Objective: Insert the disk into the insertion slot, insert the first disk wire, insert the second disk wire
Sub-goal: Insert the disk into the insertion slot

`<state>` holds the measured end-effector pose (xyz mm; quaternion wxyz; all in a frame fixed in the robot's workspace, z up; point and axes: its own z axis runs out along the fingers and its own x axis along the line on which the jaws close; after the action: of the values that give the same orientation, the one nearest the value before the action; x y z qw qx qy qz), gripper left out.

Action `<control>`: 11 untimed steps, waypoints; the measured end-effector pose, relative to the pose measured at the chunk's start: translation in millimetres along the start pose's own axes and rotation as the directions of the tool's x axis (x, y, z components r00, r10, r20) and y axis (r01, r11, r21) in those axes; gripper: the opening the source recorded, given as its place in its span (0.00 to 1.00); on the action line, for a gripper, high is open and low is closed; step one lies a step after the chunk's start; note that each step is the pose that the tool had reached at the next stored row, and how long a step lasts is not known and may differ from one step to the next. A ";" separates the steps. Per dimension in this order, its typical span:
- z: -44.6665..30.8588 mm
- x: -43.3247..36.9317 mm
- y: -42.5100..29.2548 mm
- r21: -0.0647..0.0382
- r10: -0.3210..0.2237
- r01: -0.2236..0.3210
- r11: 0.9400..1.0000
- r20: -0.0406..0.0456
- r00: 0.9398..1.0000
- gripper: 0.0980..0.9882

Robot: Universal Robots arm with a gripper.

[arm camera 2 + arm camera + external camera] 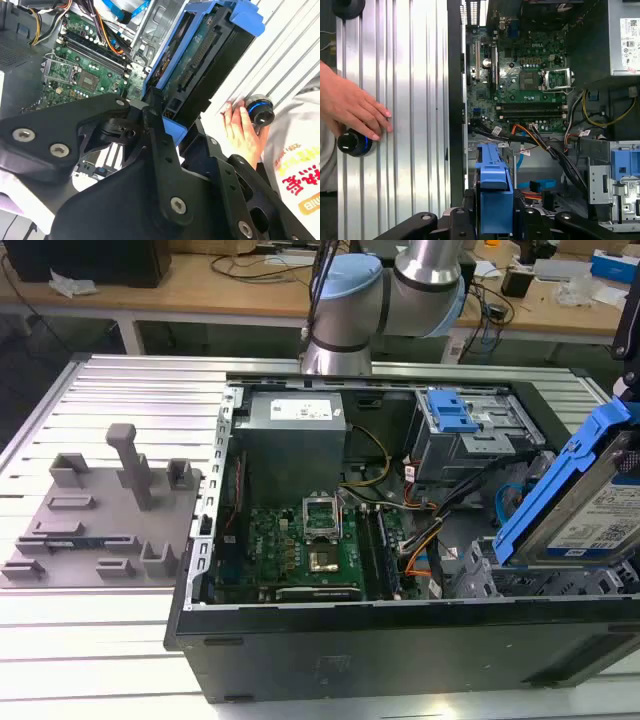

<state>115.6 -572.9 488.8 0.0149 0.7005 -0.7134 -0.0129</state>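
1. Grips the disk (494, 192) by its bright blue carrier, with the fingers (470, 207) closed on it from both flat sides, as seen in the first wrist view.
2. Holds the disk edge-on between those fingers, one end seated between them and the rest standing out beyond the tips.
3. Carries it tilted, white label side facing the exterior camera, over the exterior view's right end of the open computer case (400, 650).
4. Has the disk above the insertion slot (480, 575), the low grey perforated cage beneath its lower edge, and not yet inside it; cannot tell whether the two touch.
5. Sets the taller grey cage with the blue latch (455, 420) farther back in the case, and the green motherboard (320, 540) toward the exterior view's left.
6. Beside the case, on the ribbed metal surface (420, 100), a person's hand (350, 110) lying flat, fingertips at a black knob with a blue ring (352, 142).
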 end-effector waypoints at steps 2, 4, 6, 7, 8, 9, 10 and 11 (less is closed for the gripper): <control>0.0 0.0 0.0 0.000 0.000 0.000 1.000 0.000 1.000 0.30; 0.0 0.0 0.0 0.000 0.000 0.000 1.000 0.000 1.000 0.30; 0.0 0.0 0.0 0.000 0.000 0.000 1.000 0.000 1.000 0.30; 0.0 0.0 0.0 0.000 0.000 0.000 1.000 0.000 1.000 0.30; 0.0 0.0 0.0 0.000 0.000 0.000 1.000 0.000 1.000 0.30; 0.0 0.0 0.0 0.000 0.000 0.000 1.000 0.000 1.000 0.30; 0.0 0.0 0.0 0.000 0.000 0.000 1.000 0.000 1.000 0.30; 0.0 0.0 0.0 0.000 0.000 0.000 1.000 0.000 1.000 0.30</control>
<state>115.5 -572.9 488.8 0.0150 0.7005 -0.7134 -0.0129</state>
